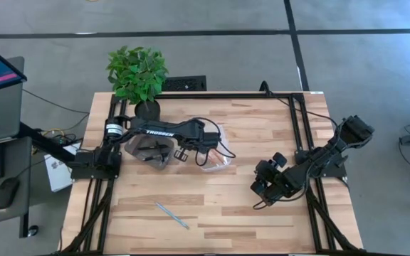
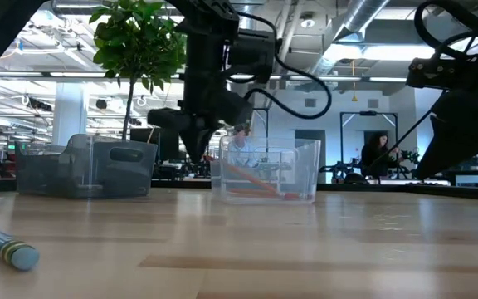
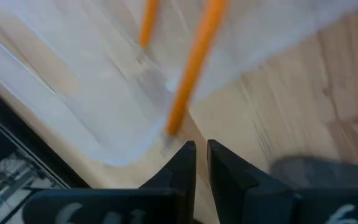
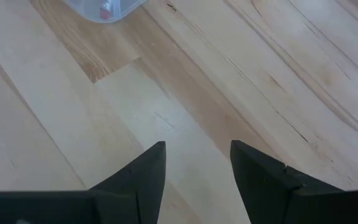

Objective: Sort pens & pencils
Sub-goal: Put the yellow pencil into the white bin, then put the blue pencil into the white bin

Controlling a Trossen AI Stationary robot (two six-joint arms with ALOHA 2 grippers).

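The light blue pencil (image 1: 172, 215) lies flat near the worktop's front edge; light, stiff and apt to roll, it is best pinched mid-shaft. Two orange pencils (image 3: 191, 68) sit in the clear tray (image 1: 216, 158), where the left hand (image 3: 201, 152) hovers nearly clenched, empty. The right hand (image 4: 197, 168) waits released by the right edge.

Two black jointed arms, white TROSSEN lettering, looping black cables, wedge-shaped dark fingers (image 4: 143, 177)

Two orange pencils (image 3: 191, 68) lying slanted inside a clear tray (image 2: 305, 162) near the table's middle, side by side, pink eraser ends low against its wall. One light blue pencil (image 1: 171, 215) flat on bare wood near the front edge, well apart from both trays. Black pens (image 1: 154, 148) lying in the grey tray (image 1: 135, 146) beside the clear one.
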